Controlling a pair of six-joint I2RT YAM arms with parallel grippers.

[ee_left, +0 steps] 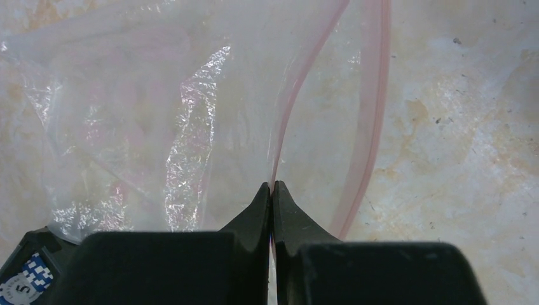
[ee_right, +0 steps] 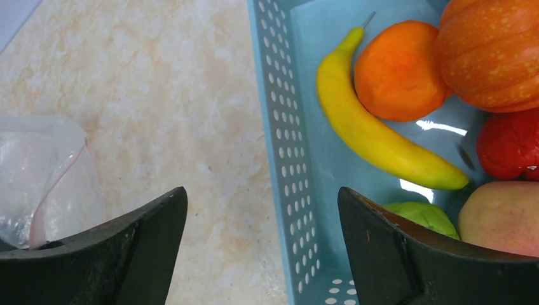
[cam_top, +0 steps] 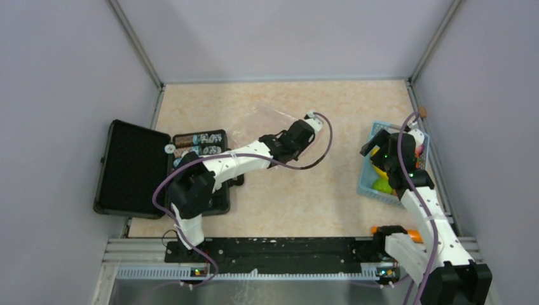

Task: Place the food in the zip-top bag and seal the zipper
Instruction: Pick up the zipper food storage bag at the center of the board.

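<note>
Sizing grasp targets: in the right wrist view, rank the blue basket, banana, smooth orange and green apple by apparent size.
1. blue basket, largest, cropped by the frame.
2. banana and orange: the banana is longer and the orange rounder, with similar area, so not ranked.
3. green apple: smallest showing, but partly hidden.

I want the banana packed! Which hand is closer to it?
Right. The right hand hangs at the basket beside the banana; the left hand pinches the zip-top bag far away.
</note>
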